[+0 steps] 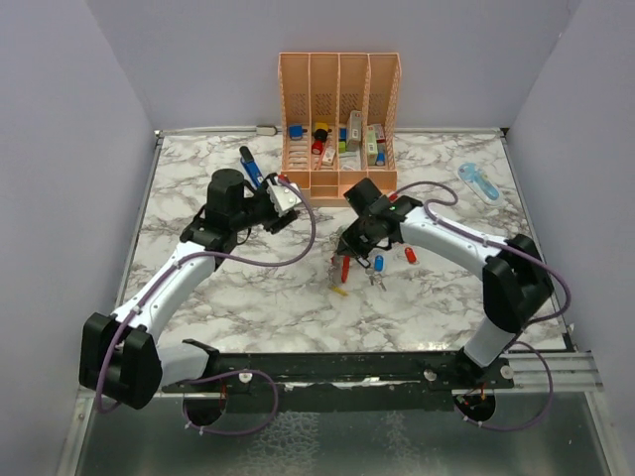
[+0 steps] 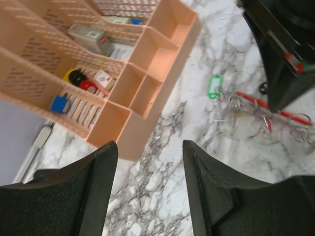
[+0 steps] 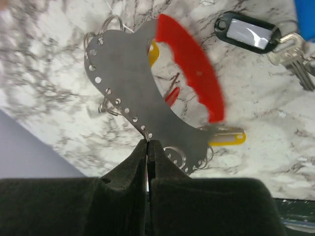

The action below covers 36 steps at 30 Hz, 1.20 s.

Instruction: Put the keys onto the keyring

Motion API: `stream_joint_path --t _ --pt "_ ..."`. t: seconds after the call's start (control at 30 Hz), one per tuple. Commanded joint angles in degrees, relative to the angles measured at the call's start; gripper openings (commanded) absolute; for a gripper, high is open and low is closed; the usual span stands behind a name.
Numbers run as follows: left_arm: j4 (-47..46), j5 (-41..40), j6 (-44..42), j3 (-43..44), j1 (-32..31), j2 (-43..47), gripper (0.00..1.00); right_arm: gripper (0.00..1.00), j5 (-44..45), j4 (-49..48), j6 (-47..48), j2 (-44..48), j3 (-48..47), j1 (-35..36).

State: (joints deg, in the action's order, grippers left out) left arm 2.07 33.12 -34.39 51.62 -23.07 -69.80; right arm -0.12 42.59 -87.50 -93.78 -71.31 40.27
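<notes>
Left claw (image 2: 150, 164) spread and empty — right claw (image 3: 147, 146) pinching the keyring (image 3: 129, 78) by its grey plate.

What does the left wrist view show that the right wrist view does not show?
Only the left wrist view: the open, empty left hand, the peach organizer and a green key tag. Both: the right hand shut on the keyring, a grey perforated plate with a red curved edge, plus a black key tag and a yellow key tag, the marble table and metal split rings.
</notes>
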Motion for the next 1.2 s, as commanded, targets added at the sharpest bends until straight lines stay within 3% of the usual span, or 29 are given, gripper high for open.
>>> stream_joint_path --t 0.0,0.2,0.4,0.43,0.47,0.5,0.53,0.63,0.67,0.77,0.97,1.17 --pt "-5.5 -5.1 5.7 0.9 3.0 2.1 0.58 0.01 -4.7 -1.3 11.0 -6.0 -2.8 1.8" --pt "-5.1 -5.8 5.6 -0.1 3.8 3.2 0.59 0.04 -15.4 -18.2 17.0 -4.9 3.7 2.3" --pt "-2.6 0.0 1.3 -2.6 3.9 2.7 0.60 0.30 -16.1 -18.3 26.2 -0.1 1.7 2.5" --pt "-2.5 0.2 1.1 -2.8 3.9 2.3 0.60 0.46 -16.1 -17.7 27.4 0.6 1.3 2.5" --pt "-2.4 0.2 1.0 -3.0 3.9 1.8 0.60 0.79 -15.9 -17.1 28.6 1.1 0.9 2.5" --pt "-2.1 0.2 0.8 -3.2 3.9 1.5 0.60 0.92 -15.8 -16.3 29.4 1.6 0.4 2.4" --pt "-2.0 0.4 0.7 -3.5 3.9 1.4 0.60 0.95 -15.4 -15.2 29.9 2.0 -0.2 2.4" --pt "0.8 3.5 1.5 -4.8 3.5 0.6 0.60 0.95 -12.9 -15.1 32.7 5.5 0.9 2.4" --pt "2.9 4.8 0.5 -5.2 2.8 0.1 0.65 0.95 -11.2 -15.4 34.4 7.0 1.6 2.5" --pt "3.3 1.8 -1.5 -8.7 -1.3 -0.3 0.67 0.94 -5.0 -14.6 38.2 12.0 3.7 2.4" --pt "-2.0 -2.9 -6.4 -14.8 -6.6 -2.4 0.65 0.78 6.9 -6.3 43.0 17.0 5.4 2.1" --pt "-6.8 -4.5 -8.2 -17.1 -8.3 -6.2 0.63 0.62 12.8 -5.0 45.0 22.2 9.5 0.4"
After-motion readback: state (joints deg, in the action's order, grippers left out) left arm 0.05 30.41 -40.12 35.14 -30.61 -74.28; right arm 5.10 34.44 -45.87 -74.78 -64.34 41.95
